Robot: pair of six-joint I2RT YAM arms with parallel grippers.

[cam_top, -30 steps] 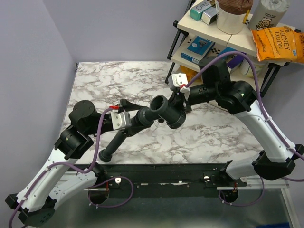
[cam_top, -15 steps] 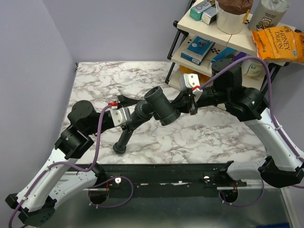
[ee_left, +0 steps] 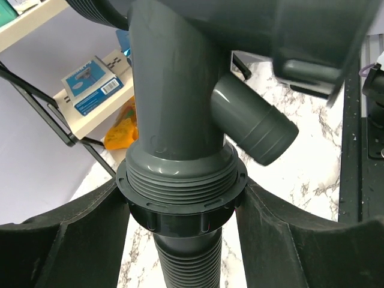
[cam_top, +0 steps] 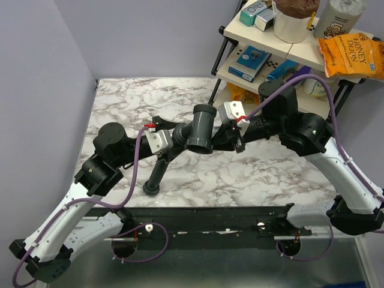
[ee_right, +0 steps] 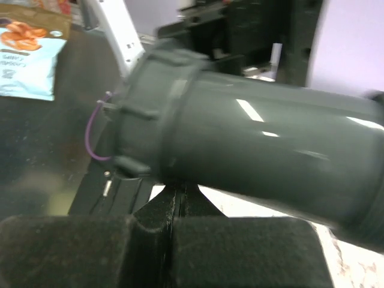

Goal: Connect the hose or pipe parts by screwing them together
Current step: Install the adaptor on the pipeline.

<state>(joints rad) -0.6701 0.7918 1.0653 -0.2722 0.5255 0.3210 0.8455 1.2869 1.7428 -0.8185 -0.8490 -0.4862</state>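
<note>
**Two grippers meet at the hose joint**

We see the ribbed hose (cam_top: 157, 174) slanting down toward the marble table (cam_top: 252, 174), lower left of centre. Our left gripper (cam_top: 171, 143) clasps its collar nut (ee_left: 180, 207) under the Y fitting (cam_top: 200, 129) mid-frame. Our right gripper (cam_top: 231, 139), pads pressed together, sits just right of the fitting.

1. A white-and-grey marble-patterned tabletop (cam_top: 258, 174) fills the middle of the top view.
2. A cream three-tier shelf rack on black metal legs (cam_top: 259, 39) stands at 1 o'clock.
3. An orange crinkled snack bag printed "Honey Dijon" (cam_top: 351, 57) lies on its upper tier, at 2 o'clock.
4. A white cylindrical tub with a brown top (cam_top: 293, 21) stands at 10 o'clock from that bag.
5. A flat blue box with a white label (cam_top: 252, 59) lies on the middle tier.
6. A yellow-orange bag (cam_top: 236, 93) sits below, at 7 o'clock from the box.
7. Plain lavender walls (cam_top: 150, 36) run from 9 to 12 o'clock.
</note>
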